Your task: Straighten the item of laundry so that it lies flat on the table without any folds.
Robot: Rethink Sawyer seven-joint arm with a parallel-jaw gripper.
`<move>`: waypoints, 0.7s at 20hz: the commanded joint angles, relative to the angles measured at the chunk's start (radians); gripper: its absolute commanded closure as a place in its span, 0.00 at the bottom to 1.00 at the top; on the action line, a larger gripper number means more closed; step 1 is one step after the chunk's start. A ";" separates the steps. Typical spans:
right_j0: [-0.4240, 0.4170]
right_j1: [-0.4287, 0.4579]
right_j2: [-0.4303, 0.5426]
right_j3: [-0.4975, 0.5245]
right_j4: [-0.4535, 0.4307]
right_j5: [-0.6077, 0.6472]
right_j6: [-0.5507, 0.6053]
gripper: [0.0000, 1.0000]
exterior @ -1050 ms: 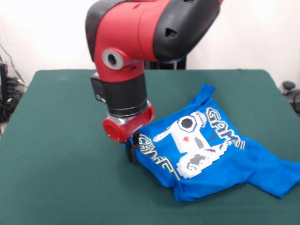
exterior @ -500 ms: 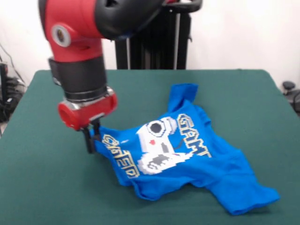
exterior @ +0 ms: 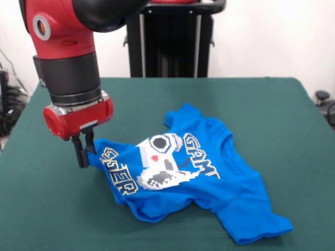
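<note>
The green counter (exterior: 261, 104) fills the view. The blue shirt (exterior: 209, 183) lies rumpled at its centre, folds running toward four o'clock. At nine o'clock from the print, the pincer (exterior: 84, 151) pinches the shirt's edge, lifting it slightly off the cloth.

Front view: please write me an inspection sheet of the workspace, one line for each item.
Surface: table with a dark green cloth top, bare apart from the shirt.
Job's things: blue T-shirt, print side up, rumpled, with folds along its lower edge; not flat.
Clutter: nothing seen.
Grippers: pincer shut on the T-shirt's left edge, lifting that edge a little off the table.
Cables: dark cables and gear beside the table's left edge.
Surroundings: white wall, black pedestal behind the table, a dark object at the right edge.
</note>
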 commanded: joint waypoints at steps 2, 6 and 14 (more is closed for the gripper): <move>-0.007 0.020 0.107 -0.057 -0.003 0.010 -0.194 1.00; -0.028 0.022 0.100 -0.066 -0.019 -0.005 -0.215 1.00; -0.069 0.059 0.110 -0.117 -0.036 0.011 -0.243 1.00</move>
